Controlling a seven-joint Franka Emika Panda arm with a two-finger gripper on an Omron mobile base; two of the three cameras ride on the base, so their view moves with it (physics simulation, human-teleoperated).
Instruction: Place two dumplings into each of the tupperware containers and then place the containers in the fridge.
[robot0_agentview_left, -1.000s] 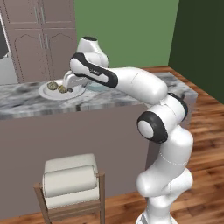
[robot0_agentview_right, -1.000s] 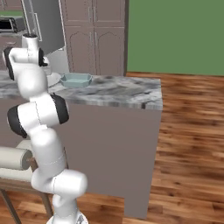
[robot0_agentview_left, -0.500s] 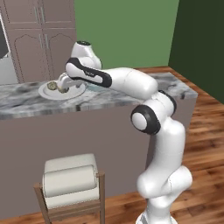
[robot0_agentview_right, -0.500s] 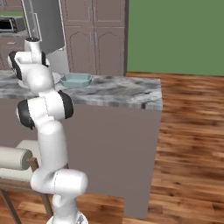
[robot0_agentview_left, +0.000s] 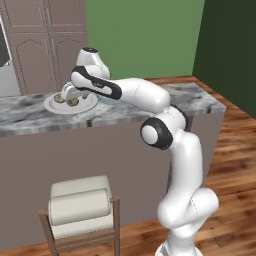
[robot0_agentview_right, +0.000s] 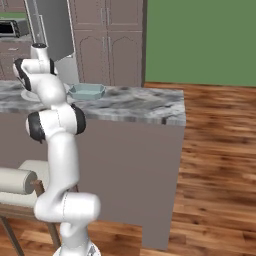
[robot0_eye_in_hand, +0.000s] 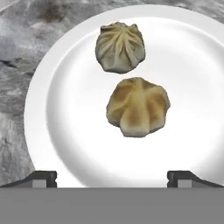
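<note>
Two tan-brown dumplings (robot0_eye_in_hand: 120, 47) (robot0_eye_in_hand: 138, 106) lie on a round white plate (robot0_eye_in_hand: 39, 92) on the marbled counter. My gripper (robot0_eye_in_hand: 113, 179) hangs open just above the plate, its dark fingertips (robot0_eye_in_hand: 41, 178) spread wide short of the nearer dumpling and touching nothing. From the left base view the gripper (robot0_agentview_left: 67, 93) is over the plate (robot0_agentview_left: 85, 106), with dumplings (robot0_agentview_left: 73, 102) beside it. A pale teal tupperware container (robot0_agentview_right: 86, 91) stands on the counter to the right of the arm. The fridge (robot0_agentview_right: 50, 30) rises grey behind the counter.
The grey marbled counter (robot0_agentview_left: 30, 117) runs left to right with its end at the right (robot0_agentview_right: 172, 112). A padded chair (robot0_agentview_left: 80, 207) stands in front of it near the robot's base. Brown cabinets (robot0_agentview_right: 107, 40) line the back wall, and a black microwave (robot0_agentview_right: 12, 28) sits far left.
The arm has swung left and the open gripper has come over the plate. The dumplings and the container have not moved.
</note>
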